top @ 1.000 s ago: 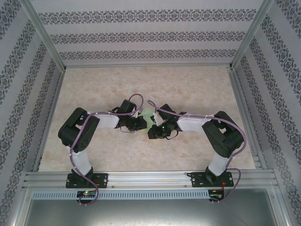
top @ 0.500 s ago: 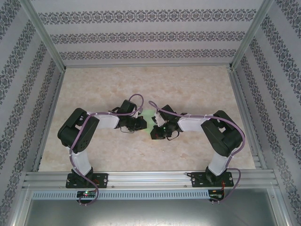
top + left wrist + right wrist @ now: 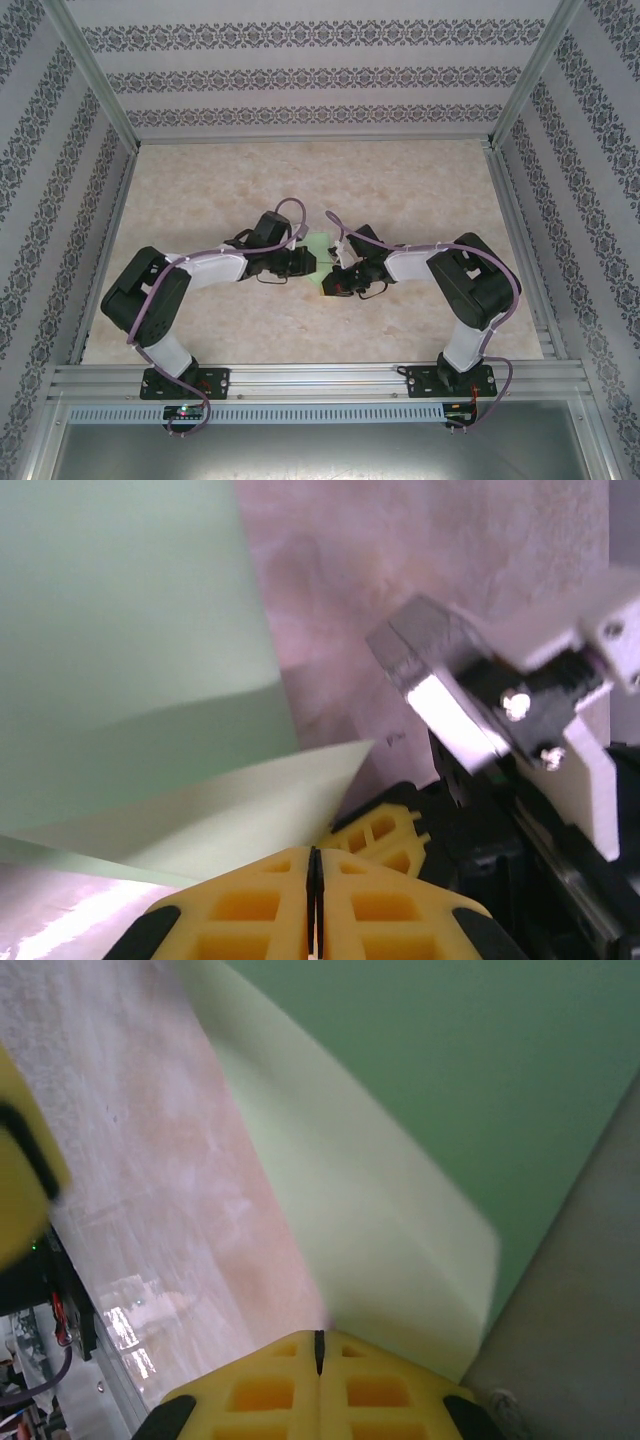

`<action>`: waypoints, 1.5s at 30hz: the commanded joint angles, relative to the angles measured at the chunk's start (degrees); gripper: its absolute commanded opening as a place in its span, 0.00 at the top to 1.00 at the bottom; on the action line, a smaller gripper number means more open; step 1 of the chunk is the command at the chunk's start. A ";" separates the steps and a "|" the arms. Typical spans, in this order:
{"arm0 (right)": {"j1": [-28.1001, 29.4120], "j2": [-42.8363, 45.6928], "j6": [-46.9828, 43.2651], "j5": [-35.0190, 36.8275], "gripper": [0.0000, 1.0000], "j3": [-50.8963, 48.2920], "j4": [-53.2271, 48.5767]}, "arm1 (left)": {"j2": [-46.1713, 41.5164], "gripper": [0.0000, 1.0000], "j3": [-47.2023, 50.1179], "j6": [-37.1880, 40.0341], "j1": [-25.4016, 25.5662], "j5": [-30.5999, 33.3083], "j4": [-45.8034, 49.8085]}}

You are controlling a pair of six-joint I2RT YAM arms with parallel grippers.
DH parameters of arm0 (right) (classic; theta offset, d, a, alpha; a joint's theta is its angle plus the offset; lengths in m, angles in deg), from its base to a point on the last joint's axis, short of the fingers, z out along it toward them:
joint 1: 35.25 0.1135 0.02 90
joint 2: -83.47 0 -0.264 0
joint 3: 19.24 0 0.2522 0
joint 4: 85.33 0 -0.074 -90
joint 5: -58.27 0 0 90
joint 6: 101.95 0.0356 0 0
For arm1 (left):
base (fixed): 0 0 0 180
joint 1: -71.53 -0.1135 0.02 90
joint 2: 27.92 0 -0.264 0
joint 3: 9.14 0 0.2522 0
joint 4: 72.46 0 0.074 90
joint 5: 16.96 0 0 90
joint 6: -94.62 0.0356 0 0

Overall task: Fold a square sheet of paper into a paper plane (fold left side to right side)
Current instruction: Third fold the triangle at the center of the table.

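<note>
The square sheet of paper [image 3: 318, 244] is pale mint green and lies mid-table between my two grippers, partly hidden under them. In the left wrist view the sheet [image 3: 120, 630] has a raised flap running down to the tips of my left gripper [image 3: 315, 852], which is slightly open at its edge. One yellow finger of the right gripper [image 3: 385, 830] shows just beyond. In the right wrist view a lifted fold of the sheet [image 3: 420, 1080] meets the tips of my right gripper [image 3: 320, 1338], shut on it. From above, the left gripper [image 3: 305, 262] and right gripper [image 3: 328, 283] nearly touch.
The marbled table top [image 3: 400, 190] stretches wide behind and to both sides of the arms. Aluminium rails [image 3: 320, 380] edge the front, with upright posts and patterned walls [image 3: 320, 75] around. Purple cables loop over both arms.
The right gripper has shut at the sheet's edge. The left arm's elbow has dropped down and to the left, while its gripper stays at the sheet.
</note>
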 commanded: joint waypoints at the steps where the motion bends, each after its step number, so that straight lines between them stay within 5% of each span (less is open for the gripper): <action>1: 0.04 -3.66 0.13 5.24 1.00 -2.56 -5.70 | 2.20 0.88 0.29 -0.27 1.55 -0.21 -2.92; 11: 0.05 -3.63 -0.38 5.95 1.00 -1.85 -7.25 | 7.21 0.88 -0.82 -1.03 2.84 -0.27 -5.43; 29: -0.14 -4.33 -1.94 7.69 1.00 -0.55 -11.78 | 5.34 0.89 4.19 -0.47 2.35 9.83 -1.07; 45: -0.14 -4.15 -2.32 7.00 1.00 -1.16 -11.72 | 3.55 0.88 3.73 5.63 -10.17 10.66 -0.05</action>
